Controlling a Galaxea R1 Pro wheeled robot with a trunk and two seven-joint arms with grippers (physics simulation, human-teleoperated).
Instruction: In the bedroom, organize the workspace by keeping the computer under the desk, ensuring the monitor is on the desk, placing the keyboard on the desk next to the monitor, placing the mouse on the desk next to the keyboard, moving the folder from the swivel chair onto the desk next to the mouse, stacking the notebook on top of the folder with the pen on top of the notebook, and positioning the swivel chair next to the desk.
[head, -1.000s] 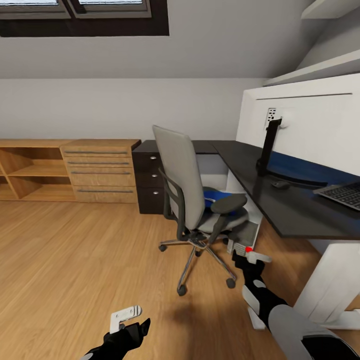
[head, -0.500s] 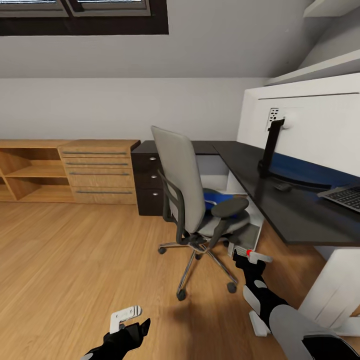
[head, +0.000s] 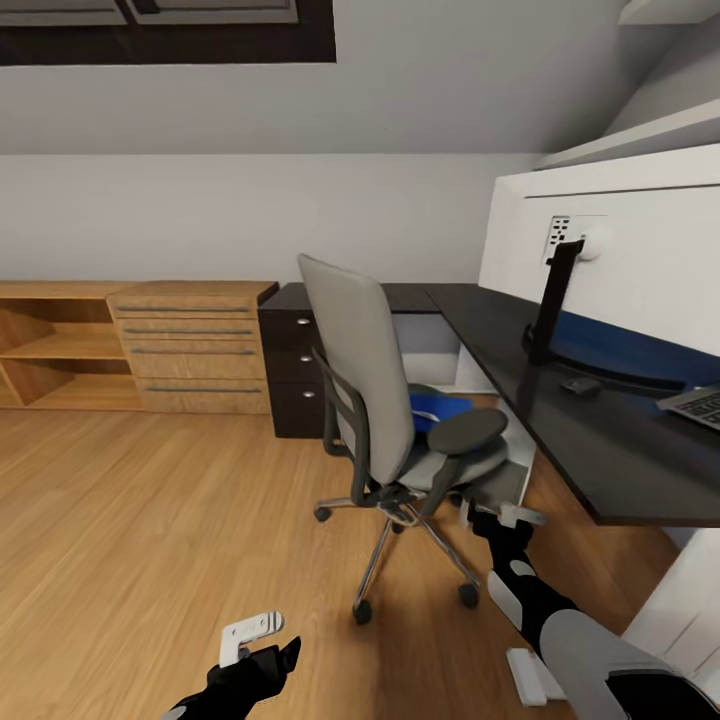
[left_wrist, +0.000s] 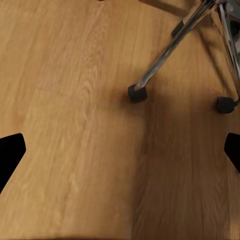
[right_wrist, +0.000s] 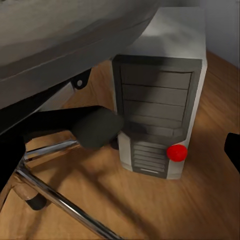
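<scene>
From the head camera I face a grey swivel chair (head: 385, 400) standing on the wood floor (head: 130, 520) just beside the dark desk (head: 560, 430), its back turned toward me. A blue folder (head: 437, 409) lies on the chair's seat, partly hidden by the backrest and armrest. On the desk's surface the monitor (head: 640, 270) stands with its rear side facing me, a dark mouse (head: 580, 385) sits near its stand, and the corner of a keyboard (head: 696, 404) shows at the frame's right edge. My right gripper (head: 512, 517) reaches low toward the chair's base; through its wrist camera the computer (right_wrist: 162, 107) stands upright on the floor under the desk, a red button on its front, with the chair's armrest and chrome legs close before it. Its jaws are spread wide and hold nothing. My left gripper (head: 250, 636) hangs low over bare floor, jaws likewise wide apart and empty, with two chair castors (left_wrist: 137, 93) ahead. Wooden drawers (head: 190, 345) line the far wall.
</scene>
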